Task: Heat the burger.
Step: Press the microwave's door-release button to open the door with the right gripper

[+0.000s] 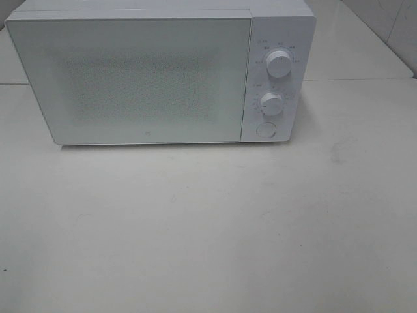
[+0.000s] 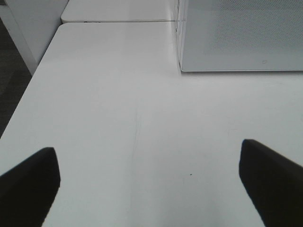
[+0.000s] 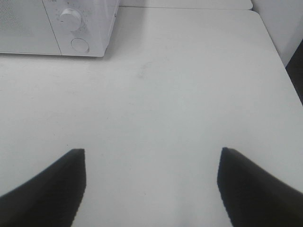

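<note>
No burger shows in any view. A white microwave (image 1: 156, 72) stands at the back of the white table (image 1: 208, 222) with its door shut; the frosted door hides the inside. Two round knobs (image 1: 279, 65) and a round button (image 1: 265, 129) sit on its right panel. The microwave's corner shows in the left wrist view (image 2: 241, 35), its knob panel in the right wrist view (image 3: 78, 28). My left gripper (image 2: 149, 177) is open and empty over bare table. My right gripper (image 3: 151, 182) is open and empty over bare table. Neither arm shows in the exterior high view.
The table's left edge (image 2: 28, 90) drops to a dark floor. Its right edge (image 3: 277, 52) shows in the right wrist view. A seam (image 1: 365, 79) joins a second table behind.
</note>
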